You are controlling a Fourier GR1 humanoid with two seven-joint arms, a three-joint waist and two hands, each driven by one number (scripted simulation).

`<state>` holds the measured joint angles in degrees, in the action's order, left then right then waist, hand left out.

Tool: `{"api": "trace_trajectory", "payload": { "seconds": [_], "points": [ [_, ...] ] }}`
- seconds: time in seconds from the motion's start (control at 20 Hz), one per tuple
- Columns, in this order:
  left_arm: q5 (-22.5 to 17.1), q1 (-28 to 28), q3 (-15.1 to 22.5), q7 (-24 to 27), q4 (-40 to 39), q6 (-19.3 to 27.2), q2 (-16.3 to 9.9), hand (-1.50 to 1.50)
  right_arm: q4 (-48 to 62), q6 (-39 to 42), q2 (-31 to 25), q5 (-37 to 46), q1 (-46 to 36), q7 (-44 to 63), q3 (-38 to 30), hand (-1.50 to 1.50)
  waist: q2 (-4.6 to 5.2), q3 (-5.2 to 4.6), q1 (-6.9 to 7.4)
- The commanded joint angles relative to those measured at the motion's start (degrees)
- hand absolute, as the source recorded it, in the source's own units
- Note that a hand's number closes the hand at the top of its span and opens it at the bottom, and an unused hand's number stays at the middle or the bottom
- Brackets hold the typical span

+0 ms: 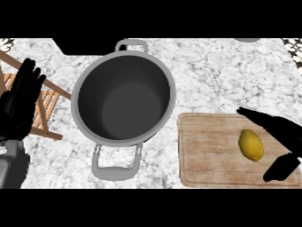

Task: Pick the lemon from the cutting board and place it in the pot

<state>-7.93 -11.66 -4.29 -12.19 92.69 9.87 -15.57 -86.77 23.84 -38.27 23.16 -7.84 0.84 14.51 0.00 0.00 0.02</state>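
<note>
The lemon (251, 145) lies on the board (205, 153), at 4 o'clock from the pot (124, 102). My right hand (290, 142) brackets it, fingers wide. I should close squarely around its middle. My left hand (19, 104) rests open at 9 o'clock.

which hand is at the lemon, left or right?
The right hand: its open fingers and thumb bracket the lemon on the cutting board. The left hand rests open at the left edge, beyond the pot.
</note>
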Motion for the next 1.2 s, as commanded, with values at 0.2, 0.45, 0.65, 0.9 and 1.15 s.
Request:
{"api": "trace_trajectory", "payload": {
  "seconds": [0.2, 0.45, 0.65, 0.9, 1.15],
  "points": [
    [0.72, 1.31, -1.3, -1.52, 2.48, -1.36, 1.69, 0.0, 3.63, 0.89, 5.54, 7.6, 0.65, -4.31, -3.29, -1.5, -0.01, 0.0, 0.09],
    [0.08, -0.4, -3.54, -0.92, 0.15, -2.63, 0.82, 0.0, 3.71, -3.8, 8.58, 13.29, 5.17, -5.09, -1.13, -1.5, -0.03, 0.0, -0.13],
    [2.79, -1.34, -1.61, 1.6, -2.98, -2.23, 3.51, 0.0, 10.8, -1.66, 11.23, 15.93, -1.08, -4.71, -3.82, -1.5, 0.02, 0.0, -0.02],
    [3.25, -2.4, -1.52, -4.2, 2.09, -1.01, 3.11, 0.0, 11.87, -1.54, 10.25, 18.94, -2.14, -10.82, -2.18, 1.5, -0.01, 0.01, 0.04],
    [0.34, -2.38, -5.52, -3.4, 0.3, -5.07, 0.41, 0.0, 11.14, -4.13, 10.61, 22.17, 0.49, -15.74, -2.26, 1.5, -0.02, -0.01, -0.13]
  ]
}}
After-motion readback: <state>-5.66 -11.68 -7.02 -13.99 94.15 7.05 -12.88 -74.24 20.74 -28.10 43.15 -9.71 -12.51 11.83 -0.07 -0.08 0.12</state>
